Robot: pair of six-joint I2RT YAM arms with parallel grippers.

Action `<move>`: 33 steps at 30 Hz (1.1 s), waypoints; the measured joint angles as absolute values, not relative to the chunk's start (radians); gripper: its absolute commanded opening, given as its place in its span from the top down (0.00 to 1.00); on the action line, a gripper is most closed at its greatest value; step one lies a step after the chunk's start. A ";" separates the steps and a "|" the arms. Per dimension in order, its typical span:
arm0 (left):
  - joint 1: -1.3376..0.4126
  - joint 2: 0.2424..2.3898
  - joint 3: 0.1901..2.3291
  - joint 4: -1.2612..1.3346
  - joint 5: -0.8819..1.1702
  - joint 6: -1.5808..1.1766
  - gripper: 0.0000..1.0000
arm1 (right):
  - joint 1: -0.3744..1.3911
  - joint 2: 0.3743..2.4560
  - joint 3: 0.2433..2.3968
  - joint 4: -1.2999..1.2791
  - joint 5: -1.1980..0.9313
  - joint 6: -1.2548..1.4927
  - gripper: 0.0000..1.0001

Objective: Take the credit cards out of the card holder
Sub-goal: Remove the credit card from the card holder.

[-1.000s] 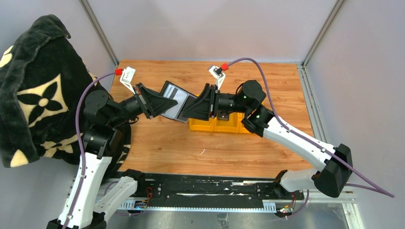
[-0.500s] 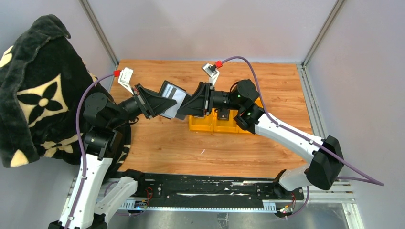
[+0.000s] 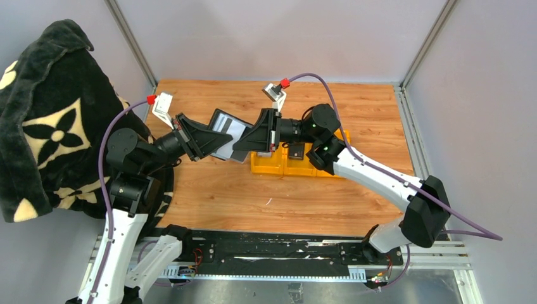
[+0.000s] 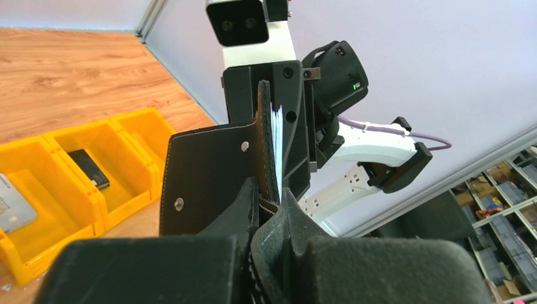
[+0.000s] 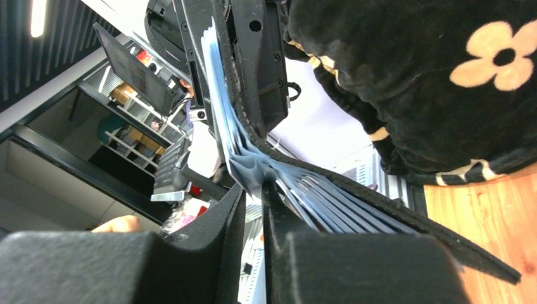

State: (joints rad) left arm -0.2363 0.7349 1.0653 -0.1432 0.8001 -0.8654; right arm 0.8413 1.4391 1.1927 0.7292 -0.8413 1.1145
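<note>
The black card holder (image 3: 226,132) hangs open in the air between my two grippers, above the wooden table. My left gripper (image 3: 211,139) is shut on its edge; in the left wrist view (image 4: 269,190) its black cover (image 4: 209,171) with two snap studs stands upright, white card edges (image 4: 277,133) showing inside. My right gripper (image 3: 246,140) faces it from the right. In the right wrist view (image 5: 253,185) its jaws are closing on a grey-blue leaf (image 5: 250,166) among several fanned inside the holder (image 5: 392,212); card or sleeve, I cannot tell.
A row of yellow bins (image 3: 304,166) stands under the right arm, with a small black block (image 4: 88,168) in one compartment and a silvery card (image 4: 11,206) in another. A black blanket with cream flowers (image 3: 44,120) hangs at the left.
My right gripper has moved left toward the left gripper, closing in on the card holder. The left gripper and holder have shifted slightly left.
</note>
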 measured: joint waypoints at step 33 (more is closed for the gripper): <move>-0.240 0.752 1.028 -0.147 0.899 -0.996 0.97 | 0.854 1.388 1.111 0.742 -0.820 1.113 1.00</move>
